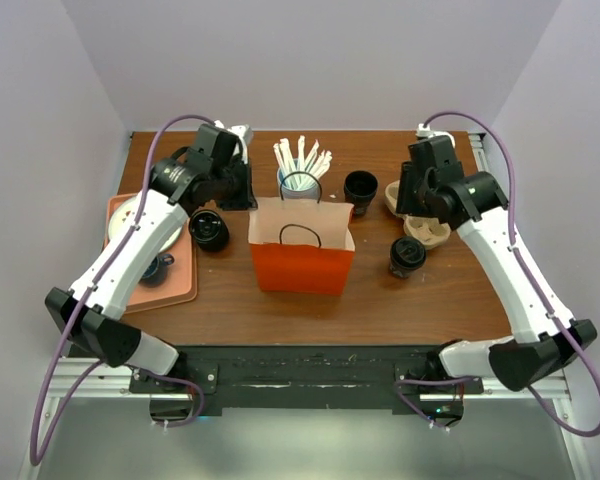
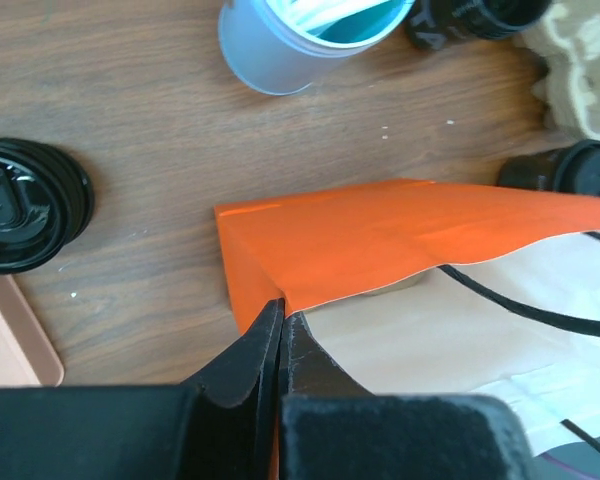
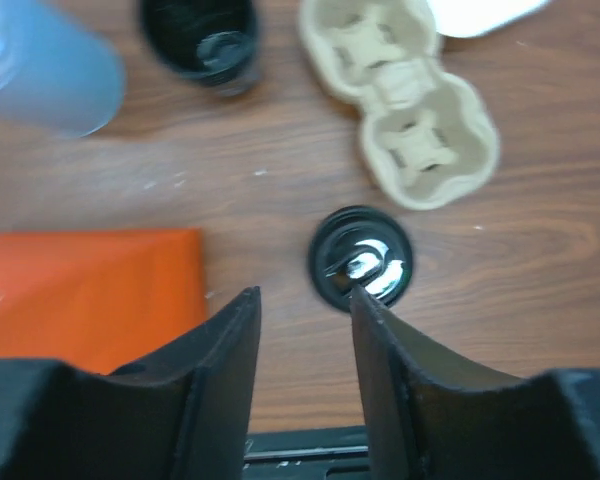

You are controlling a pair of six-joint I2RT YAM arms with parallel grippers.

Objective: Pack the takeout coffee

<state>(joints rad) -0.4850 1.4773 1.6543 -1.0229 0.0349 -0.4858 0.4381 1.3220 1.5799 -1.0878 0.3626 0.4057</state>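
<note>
The surface (image 2: 160, 130) is brown wood grain, matt, with a few pale specks. The paper bag (image 2: 380, 240) is smooth orange outside and plain pale inside. The takeout coffee (image 3: 360, 262) has a glossy black plastic lid. The cup carrier (image 3: 410, 120) is rough, matt moulded pulp.

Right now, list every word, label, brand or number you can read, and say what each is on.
No readable text anywhere.
orange bag: plain, no print.
blue straw holder: plain.
takeout coffee: lid marks too blurred to read.
</note>
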